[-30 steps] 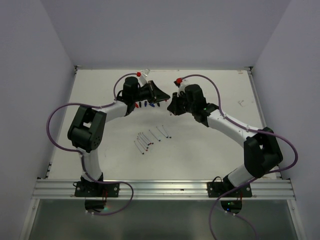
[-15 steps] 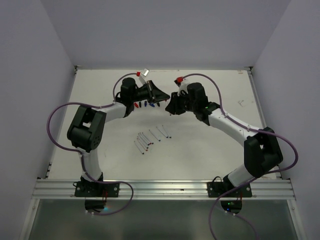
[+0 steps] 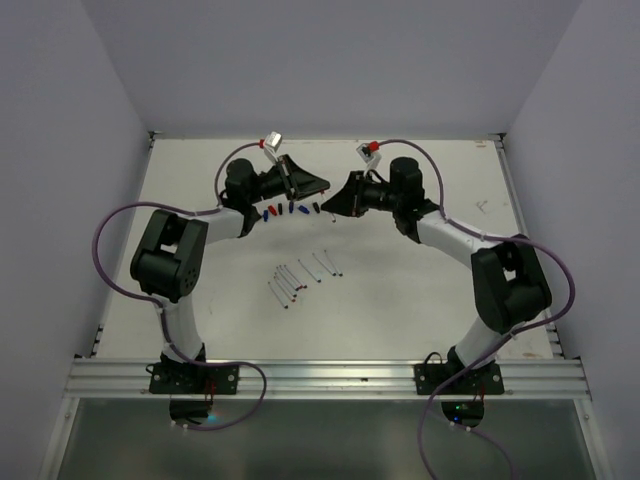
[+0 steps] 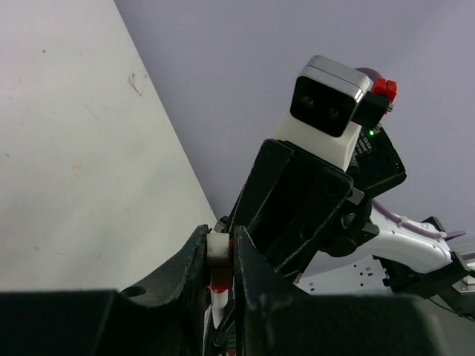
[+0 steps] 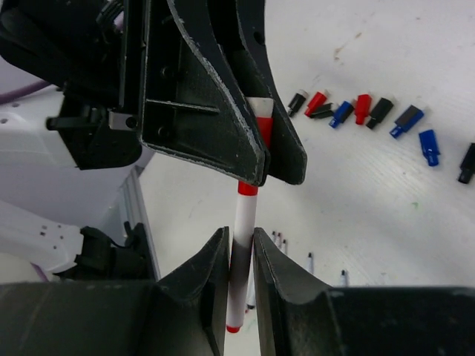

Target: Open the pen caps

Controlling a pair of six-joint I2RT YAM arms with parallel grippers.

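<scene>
A red-capped pen point(image 5: 243, 222) with a white barrel hangs in the air between my two grippers, above the back of the table. My right gripper point(image 5: 239, 236) is part open around the barrel. My left gripper point(image 4: 220, 239) is shut on the pen cap point(image 4: 220, 256) at the other end, and its fingers point(image 5: 215, 111) show above the barrel in the right wrist view. From above, the left gripper point(image 3: 318, 184) and right gripper point(image 3: 336, 200) meet tip to tip. Several loose pen caps point(image 5: 361, 107) in red, blue and black lie on the table.
Several thin bare pens point(image 3: 300, 275) lie in a loose row mid-table, nearer the arm bases than the caps point(image 3: 285, 210). The white table point(image 3: 450, 290) is closed in by pale walls at the back and both sides. A metal rail point(image 3: 330, 375) runs along the near edge.
Both wrists have risen and turned a little. The grippers have drawn together tip to tip, and the right one has shifted left along the pen.
</scene>
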